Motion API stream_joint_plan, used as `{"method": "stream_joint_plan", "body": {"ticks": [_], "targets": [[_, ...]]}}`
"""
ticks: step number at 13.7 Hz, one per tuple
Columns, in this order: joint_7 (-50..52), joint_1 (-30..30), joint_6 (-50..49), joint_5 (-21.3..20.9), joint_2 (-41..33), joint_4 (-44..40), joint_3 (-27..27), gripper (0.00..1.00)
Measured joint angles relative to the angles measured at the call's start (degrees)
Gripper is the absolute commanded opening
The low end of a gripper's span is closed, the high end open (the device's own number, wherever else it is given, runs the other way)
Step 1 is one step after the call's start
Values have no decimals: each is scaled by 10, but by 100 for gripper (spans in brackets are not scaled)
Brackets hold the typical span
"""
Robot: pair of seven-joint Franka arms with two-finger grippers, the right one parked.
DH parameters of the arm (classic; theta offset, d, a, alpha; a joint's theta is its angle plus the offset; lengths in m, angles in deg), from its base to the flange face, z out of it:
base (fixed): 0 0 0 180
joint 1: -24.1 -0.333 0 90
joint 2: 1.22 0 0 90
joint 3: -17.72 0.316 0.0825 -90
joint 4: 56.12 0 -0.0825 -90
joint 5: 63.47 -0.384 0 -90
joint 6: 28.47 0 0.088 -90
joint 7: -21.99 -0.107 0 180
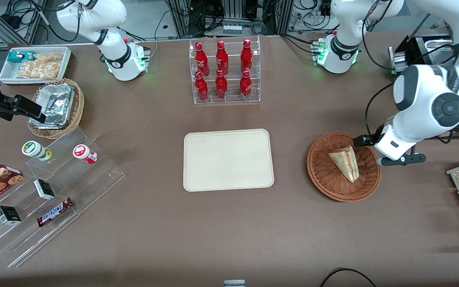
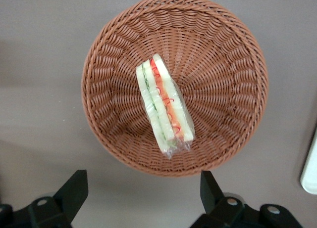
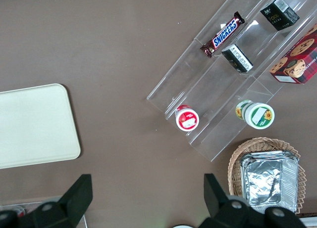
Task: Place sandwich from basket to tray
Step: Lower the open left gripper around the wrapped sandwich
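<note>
A robotics lab here: cable bundles and metal framing line the table edge, two arm bases bolted on, with shop-style snack racks and a bottle display.

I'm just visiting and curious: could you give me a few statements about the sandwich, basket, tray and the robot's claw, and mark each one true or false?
1. The sandwich lies inside the basket. True.
2. The tray already holds a sandwich. False: nothing lies on it.
3. The gripper is clamped on the sandwich. False: it is open, above the basket's edge, touching nothing.
4. The sandwich shows red and green filling along its cut edge. True.
5. The red bottles stand on the tray. False: they stand in a clear rack, farther from the front camera than the tray.
</note>
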Motion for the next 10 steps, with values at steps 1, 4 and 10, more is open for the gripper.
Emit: {"method": "stream_joint_plan", "body": {"ticks": [1,4,10], "targets": [[15,0,33,0,0,22,-2,100],[77,1,135,0,4,86,-16,100],[215,1,170,0,25,102,-28,100]]}}
